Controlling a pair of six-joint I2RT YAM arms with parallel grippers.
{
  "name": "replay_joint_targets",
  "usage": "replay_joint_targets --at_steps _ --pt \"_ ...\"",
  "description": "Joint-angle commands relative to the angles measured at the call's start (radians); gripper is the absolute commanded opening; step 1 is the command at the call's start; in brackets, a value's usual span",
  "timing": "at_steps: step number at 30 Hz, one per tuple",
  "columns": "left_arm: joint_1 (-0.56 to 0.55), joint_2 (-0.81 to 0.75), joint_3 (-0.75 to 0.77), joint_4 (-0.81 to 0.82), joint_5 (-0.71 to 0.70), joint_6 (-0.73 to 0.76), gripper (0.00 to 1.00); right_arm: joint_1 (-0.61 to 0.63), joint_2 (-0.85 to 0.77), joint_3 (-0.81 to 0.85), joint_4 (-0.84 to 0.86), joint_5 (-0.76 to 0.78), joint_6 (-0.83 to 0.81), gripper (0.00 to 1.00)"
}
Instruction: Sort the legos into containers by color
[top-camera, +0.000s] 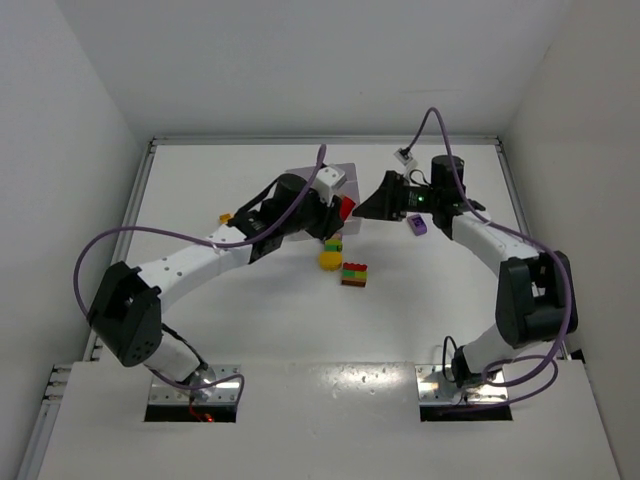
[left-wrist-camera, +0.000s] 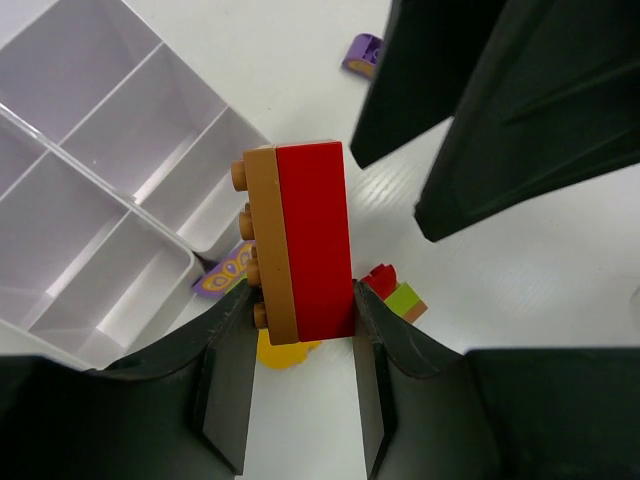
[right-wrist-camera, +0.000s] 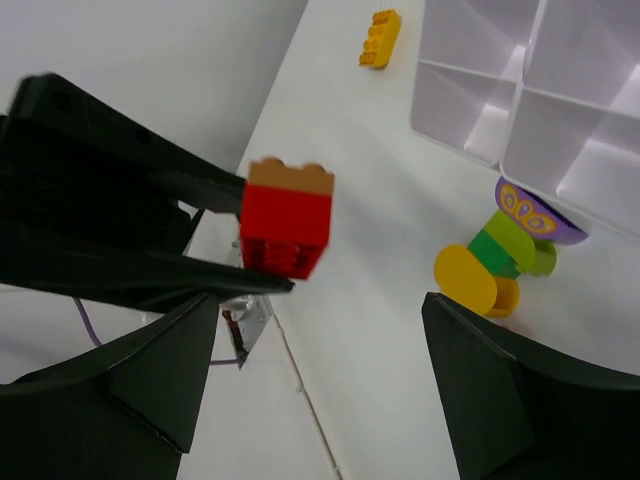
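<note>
Left gripper (left-wrist-camera: 300, 325) clamps red-brown brick (left-wrist-camera: 312, 235) | right gripper (right-wrist-camera: 320, 385) spread wide, touching nothing

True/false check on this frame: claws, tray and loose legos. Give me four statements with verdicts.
1. The left claw grips a red-and-brown stack. True.
2. The right claw is shut on the purple lego. False: it is open and holds nothing. That lego lies on the table.
3. The tray compartments that show in the wrist views hold no legos. True.
4. The orange brick sits inside the tray. False: it lies on the table outside it.
</note>
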Motion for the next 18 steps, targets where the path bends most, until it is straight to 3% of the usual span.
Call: replay_joint_targets --at_steps 1,9,12,13,18 --pt "-0.024 0.003 0.042 0.009 0.025 -0.025 0.00 0.020 0.017 0.081 0.063 -0.012 -0.015 0.83" --pt "-0.045 0.013 0.051 0.009 0.015 -0.016 0.00 0.048 0.081 0.135 0.063 -0.021 -0.015 0.83" --pt "-0.045 0.013 0.051 0.009 0.006 -0.007 0.00 0.066 0.090 0.135 0.052 -0.032 -0.038 0.73" --pt "-0.045 0.013 0.051 0.009 0.006 -0.006 0.00 0.066 0.090 0.135 0.052 -0.046 -0.038 0.62" --pt "-0.045 0.013 0.051 0.009 -0.028 -0.006 0.00 0.075 0.090 0.115 0.061 -0.067 -0.038 0.42"
